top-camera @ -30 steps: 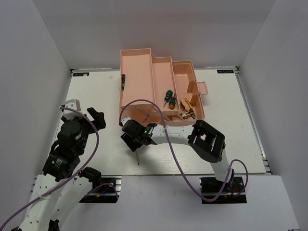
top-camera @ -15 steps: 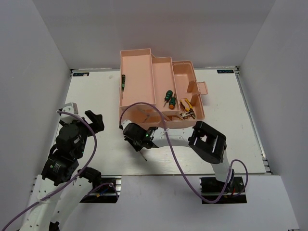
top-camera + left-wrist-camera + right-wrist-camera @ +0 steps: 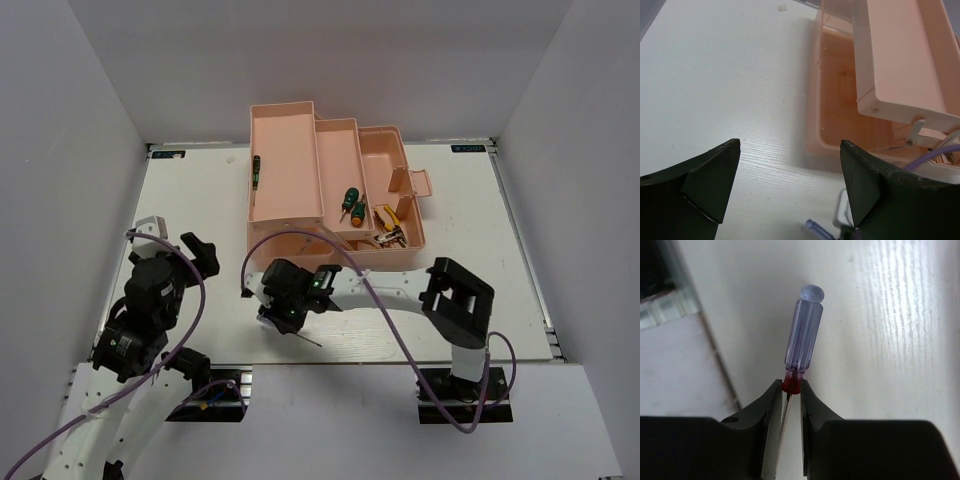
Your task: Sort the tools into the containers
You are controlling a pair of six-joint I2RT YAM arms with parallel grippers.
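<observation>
The peach-pink toolbox (image 3: 285, 150) stands open just beyond the right gripper (image 3: 790, 388), with 2 green-handled screwdrivers (image 3: 350, 203) lying in its middle tray. The left gripper (image 3: 789, 145) hangs wide apart and empty, off to the box's left. The right jaws are pinched narrowly on the red collar of the clear blue-handled screwdriver (image 3: 802, 335), low at the table, its handle pointing ahead of the fingers and its shaft running back between them.

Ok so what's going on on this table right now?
The right hand grips a purple-tinted screwdriver by its red collar, just in front of the pink toolbox. The left hand is open and empty, off to the toolbox's left. Two green-handled screwdrivers and yellow pliers lie in the toolbox's trays.
</observation>
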